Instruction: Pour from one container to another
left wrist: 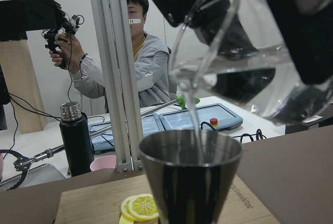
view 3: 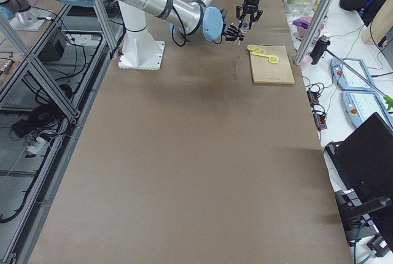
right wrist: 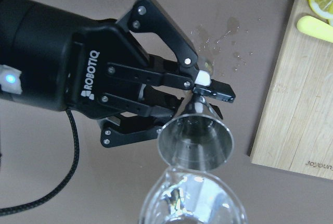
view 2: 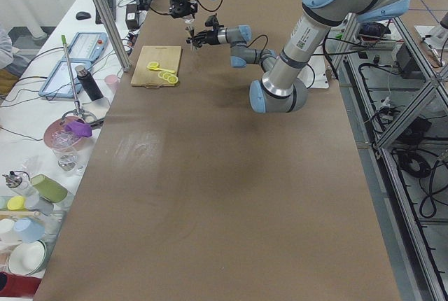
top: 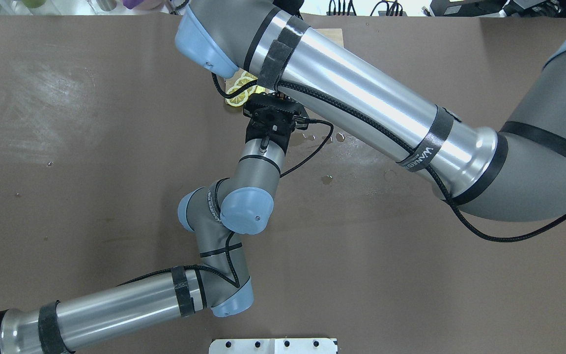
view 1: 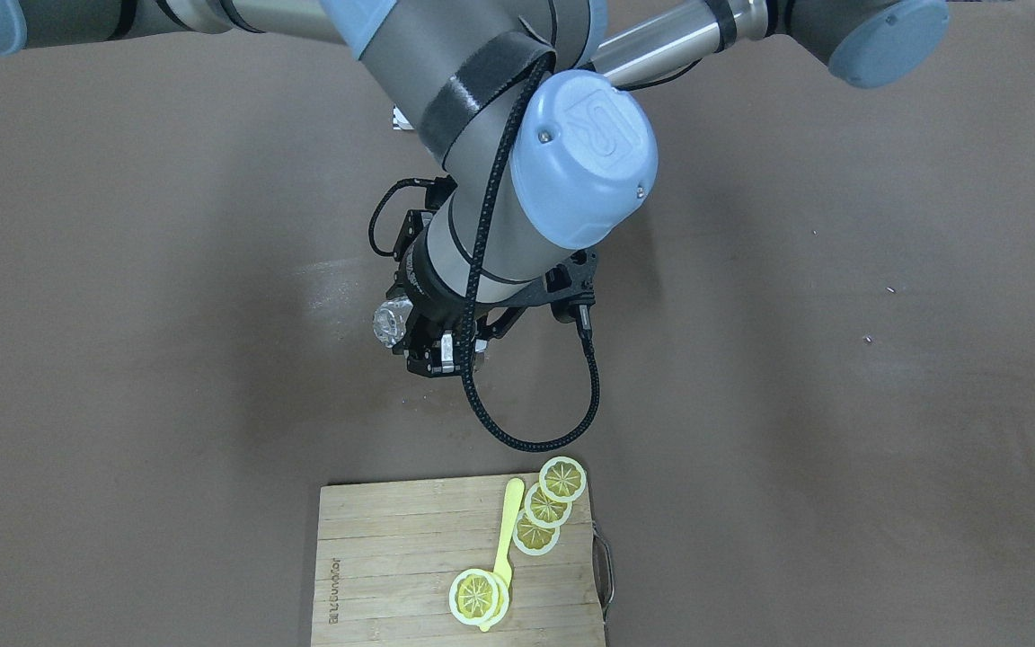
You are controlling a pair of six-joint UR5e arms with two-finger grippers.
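The left gripper (right wrist: 196, 99) is closed, its two fingers pinching the narrow base of a cone-shaped metal cup (right wrist: 195, 140) and holding it upright above the brown table (view 1: 841, 359). Directly over the cup, the right gripper (left wrist: 244, 15) clamps a glass pitcher (left wrist: 244, 78) between dark fingers. The pitcher is tilted, and a thin stream of water (left wrist: 195, 130) runs from its spout into the cup. Water drops (right wrist: 229, 26) lie on the table nearby. Just beyond is a wooden cutting board (view 1: 392, 557) carrying lemon slices (view 1: 562, 479) and a yellow spoon (view 1: 510, 521).
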